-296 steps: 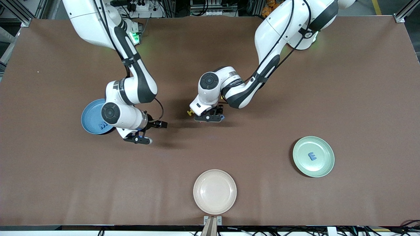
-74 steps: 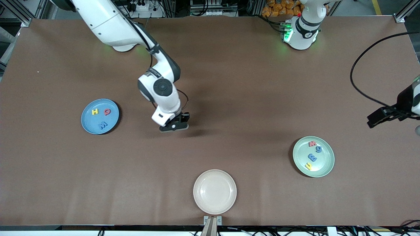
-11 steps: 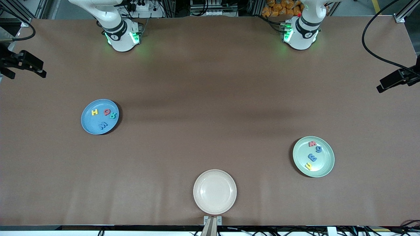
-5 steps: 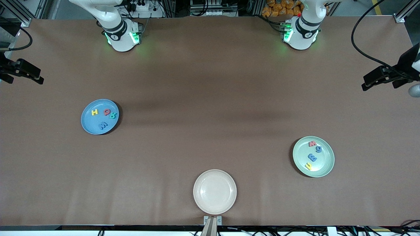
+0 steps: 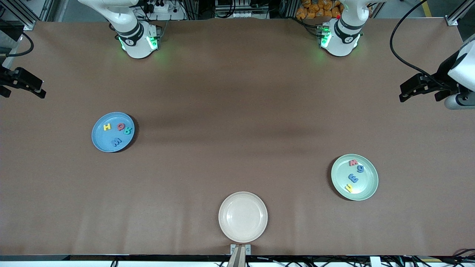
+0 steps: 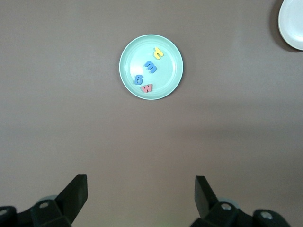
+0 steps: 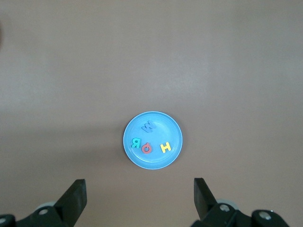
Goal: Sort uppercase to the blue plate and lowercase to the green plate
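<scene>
Since every letter is already lying in a plate, the sorting is judged complete and nothing is left loose on the desk (image 5: 237, 92). Four capitals are gathered in the blue plate (image 5: 100, 142), which is placed toward the right arm's end of the desk: a yellow H (image 5: 107, 127), a red Q (image 5: 120, 127), a teal R (image 5: 128, 130) and a blue W (image 5: 116, 141). They are laid flat and apart from one another, except the Q and the R, which are set just beside each other. Four small letters are collected in the green plate (image 5: 365, 187) toward the left arm's end: a red w (image 5: 353, 162), a blue g-like letter (image 5: 360, 169), a blue m (image 5: 353, 178) and a tiny yellow letter (image 5: 348, 187). An empty beige plate (image 5: 243, 217) is left nearest the front camera, between the two; no use for it is given by the task.

Both arms are drawn well away from the plates, presumably because no further pick is needed. The left tool (image 5: 417, 89) is held high above the left arm's edge of the desk, its jaws spread wide and empty, the green plate being seen far below in the left wrist view. The right tool (image 5: 22, 83) is parked likewise over the right arm's edge, jaws spread and empty, looking down on the blue plate.
</scene>
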Robot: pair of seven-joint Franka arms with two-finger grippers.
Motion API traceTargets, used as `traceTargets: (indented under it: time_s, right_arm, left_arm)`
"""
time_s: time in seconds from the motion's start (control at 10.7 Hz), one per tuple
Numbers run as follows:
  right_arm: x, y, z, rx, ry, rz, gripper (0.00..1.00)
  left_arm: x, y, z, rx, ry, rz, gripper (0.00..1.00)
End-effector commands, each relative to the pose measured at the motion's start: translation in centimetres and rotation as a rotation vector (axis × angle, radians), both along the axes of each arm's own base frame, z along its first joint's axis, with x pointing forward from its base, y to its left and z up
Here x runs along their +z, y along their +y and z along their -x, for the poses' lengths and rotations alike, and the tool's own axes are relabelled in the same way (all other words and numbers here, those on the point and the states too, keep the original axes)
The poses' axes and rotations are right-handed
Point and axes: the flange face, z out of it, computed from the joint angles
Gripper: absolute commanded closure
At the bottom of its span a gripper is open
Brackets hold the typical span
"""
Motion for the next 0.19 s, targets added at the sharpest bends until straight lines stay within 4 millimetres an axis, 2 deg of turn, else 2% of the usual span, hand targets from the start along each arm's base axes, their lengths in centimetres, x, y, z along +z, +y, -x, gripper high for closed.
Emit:
traceTargets:
  time_s: [0.0, 0.09]
  right_arm:
    - [1.15, 0.08, -1.43, -0.005, -0.023, 0.018, 0.0]
    - [1.59, 0.08, -1.7, -0.005, -0.031, 0.017, 0.0]
  left_arm:
    - [0.22, 0.48, 0.14, -0.016, -0.005, -0.014, 0.0]
    - [0.22, 0.54, 0.13, -0.015, -0.005, -0.013, 0.0]
